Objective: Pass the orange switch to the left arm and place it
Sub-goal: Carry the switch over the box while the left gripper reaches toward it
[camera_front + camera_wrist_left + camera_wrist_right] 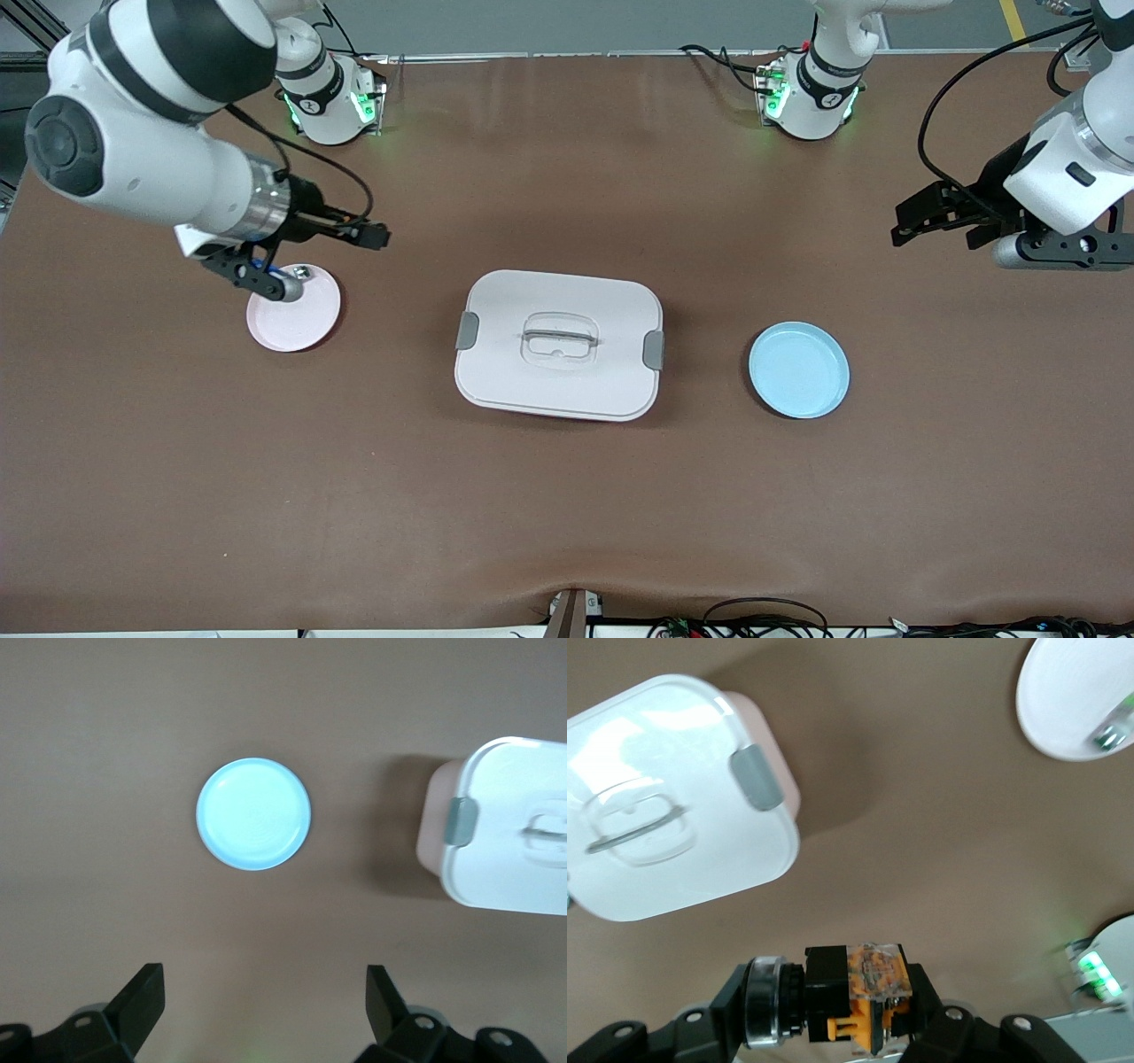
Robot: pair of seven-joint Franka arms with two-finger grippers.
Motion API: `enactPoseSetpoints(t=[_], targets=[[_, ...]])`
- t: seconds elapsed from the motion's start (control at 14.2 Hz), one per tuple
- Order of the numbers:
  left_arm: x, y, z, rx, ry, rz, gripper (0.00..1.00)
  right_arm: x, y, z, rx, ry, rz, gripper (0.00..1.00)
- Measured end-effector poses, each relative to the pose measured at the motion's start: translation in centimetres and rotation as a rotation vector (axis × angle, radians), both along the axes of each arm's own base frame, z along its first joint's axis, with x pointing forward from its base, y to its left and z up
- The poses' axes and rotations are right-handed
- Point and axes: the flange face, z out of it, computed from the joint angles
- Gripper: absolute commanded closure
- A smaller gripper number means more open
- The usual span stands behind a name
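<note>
While gripped, orange switch [864, 997]: black-bodied, orange-ended.

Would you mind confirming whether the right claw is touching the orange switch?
Touching. In the right wrist view the right claw is shut on the orange switch, its fingers pressing the black-and-orange body from both sides, with no gap showing.

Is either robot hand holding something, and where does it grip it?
The right gripper is shut on the orange switch, gripping its black-and-orange body. The left gripper is open, holding nothing.
</note>
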Motion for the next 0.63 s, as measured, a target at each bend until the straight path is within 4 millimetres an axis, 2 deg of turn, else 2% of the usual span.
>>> enactPoseSetpoints(t=[0.14,0.42,0.63], targets=[[0.5,-0.3,-0.3,-0.024,-0.008,0.003,0.0,0.3,2.2,0.2,0.057,0.052,-0.089,0.76],[1.1,-0.9,-1.1,-0.079,0.001,0.006,0.0,2.2,4.2,0.6,0.172,0.104,-0.283,0.76],[1.1,-1.4,-1.0,-0.171,0.014,0.017,0.0,2.3,7.2,1.5,0.256,0.141,-0.428,0.75]])
